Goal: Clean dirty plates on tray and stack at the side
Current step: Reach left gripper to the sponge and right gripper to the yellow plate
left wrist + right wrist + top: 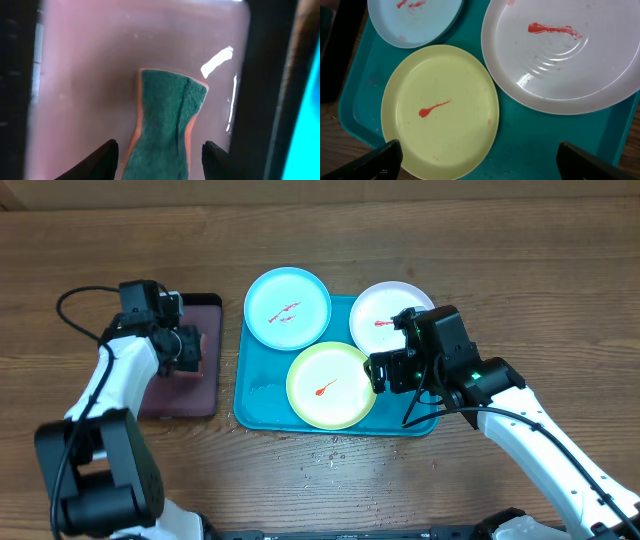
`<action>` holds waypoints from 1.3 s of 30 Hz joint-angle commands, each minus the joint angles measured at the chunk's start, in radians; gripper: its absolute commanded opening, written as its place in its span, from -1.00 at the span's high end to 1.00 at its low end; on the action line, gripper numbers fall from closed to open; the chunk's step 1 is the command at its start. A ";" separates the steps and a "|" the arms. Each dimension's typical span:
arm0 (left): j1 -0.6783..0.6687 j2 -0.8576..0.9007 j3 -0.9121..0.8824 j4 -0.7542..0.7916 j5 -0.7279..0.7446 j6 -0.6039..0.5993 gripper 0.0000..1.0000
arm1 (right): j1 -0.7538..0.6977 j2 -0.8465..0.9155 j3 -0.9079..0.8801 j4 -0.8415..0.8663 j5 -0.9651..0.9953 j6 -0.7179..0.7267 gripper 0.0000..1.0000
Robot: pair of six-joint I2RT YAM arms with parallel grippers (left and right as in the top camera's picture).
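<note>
Three plates lie on the turquoise tray [258, 395]: a light blue plate [288, 308] at the back left, a white plate [385, 310] at the back right and a yellow-green plate [330, 385] in front. Each has a red smear. My right gripper [385, 370] is open and empty above the tray. In the right wrist view its fingers [480, 147] span the yellow-green plate's [440, 110] right edge and bare tray [535, 145]; the white plate [565, 55] and light blue plate [415, 20] lie beyond. My left gripper [185, 348] is open, its fingers [160, 145] on either side of a green sponge [167, 125].
The sponge lies in a smaller dark-rimmed tray with a pinkish inside [190, 395] [90, 75], left of the turquoise tray, whose edge shows in the left wrist view [307, 125]. A few water drops [335, 455] sit on the wooden table in front of the turquoise tray.
</note>
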 commanded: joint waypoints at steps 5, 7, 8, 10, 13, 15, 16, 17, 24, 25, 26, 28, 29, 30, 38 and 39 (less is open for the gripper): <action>0.002 0.078 0.017 0.004 0.037 0.024 0.67 | 0.004 -0.003 0.034 0.006 0.013 0.005 -1.00; 0.002 0.069 0.018 0.008 0.036 0.024 0.92 | 0.004 -0.003 0.034 0.006 0.013 0.005 -1.00; 0.002 0.066 0.020 0.008 0.027 0.024 0.92 | 0.004 -0.003 0.034 0.006 0.013 0.005 -1.00; 0.002 0.050 0.027 0.005 -0.005 0.019 0.92 | 0.004 -0.003 0.034 0.005 0.013 0.005 -1.00; 0.002 0.007 0.039 -0.017 -0.012 0.011 0.92 | 0.004 -0.003 0.034 0.003 0.013 0.005 -1.00; 0.004 -0.036 0.044 -0.028 -0.010 -0.026 0.91 | 0.004 -0.003 0.034 0.002 0.013 0.005 -1.00; 0.004 -0.059 0.044 -0.031 -0.010 -0.045 0.92 | 0.004 -0.003 0.034 0.002 0.013 0.005 -1.00; 0.004 -0.082 0.044 -0.035 -0.009 -0.062 0.92 | 0.004 -0.003 0.034 0.002 0.013 0.005 -1.00; 0.004 -0.177 0.044 -0.103 0.068 -0.085 0.92 | 0.004 -0.003 0.034 -0.002 0.013 0.005 -1.00; 0.004 -0.177 0.044 -0.111 0.068 -0.085 0.92 | 0.004 -0.003 0.034 -0.002 0.013 0.005 -1.00; 0.004 -0.175 0.044 -0.119 0.069 -0.085 0.92 | 0.004 -0.003 0.034 -0.002 0.013 0.004 -1.00; 0.004 -0.175 0.044 -0.129 0.074 -0.079 0.92 | 0.004 -0.003 0.034 -0.002 0.013 0.004 -1.00; 0.004 -0.176 0.044 -0.128 0.081 -0.067 0.92 | 0.004 -0.003 0.034 -0.002 0.013 0.004 -1.00; 0.004 -0.176 0.044 -0.125 0.092 -0.053 0.92 | 0.004 -0.003 0.034 -0.002 0.013 0.004 -1.00; 0.006 -0.176 0.044 -0.098 0.160 -0.005 0.92 | 0.004 -0.003 0.034 -0.003 0.013 0.004 -1.00; 0.009 -0.176 0.044 -0.097 0.173 0.002 0.92 | 0.004 -0.003 0.034 -0.003 0.013 0.004 -1.00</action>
